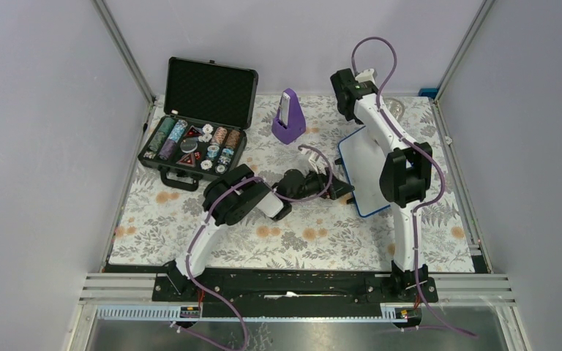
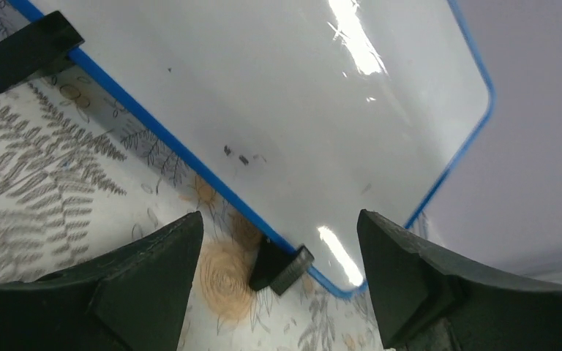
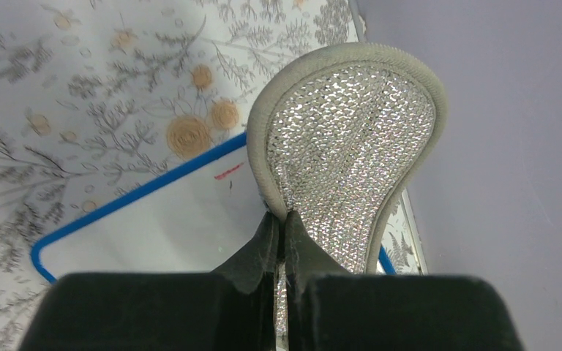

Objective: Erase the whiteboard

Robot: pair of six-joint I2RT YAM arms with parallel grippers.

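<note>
Top external view placed the whiteboard [image 1: 364, 175] on the flowered surface [image 1: 190, 219], toward 3 o'clock from its middle and partly under the right arm. The likeliest trouble was the board sliding or turning once the pad pressed on it, since nothing appeared to be holding it down. The left fingers [image 1: 342, 187] might also have nudged the thin blue rim aside instead of steadying it. The right fingers [image 3: 284, 238] were pinched together on only the narrow edge of a silvery mesh pad [image 3: 347, 146], so under wiping pressure the pad could have folded over or pulled free. A short red mark [image 3: 227, 174] sat close to the rim and a few dark specks [image 2: 234, 153] lay near the opposite long edge. Strokes kept to the middle would probably have missed both. As for position, the left fingers stood apart and empty just beside the board's 8 o'clock edge, framing a black clip [image 2: 282, 267] on that rim, apparently without touching it. The pad hung over the board's 1 o'clock corner, near the red mark. Whether it touched the white face could not be told.
</note>
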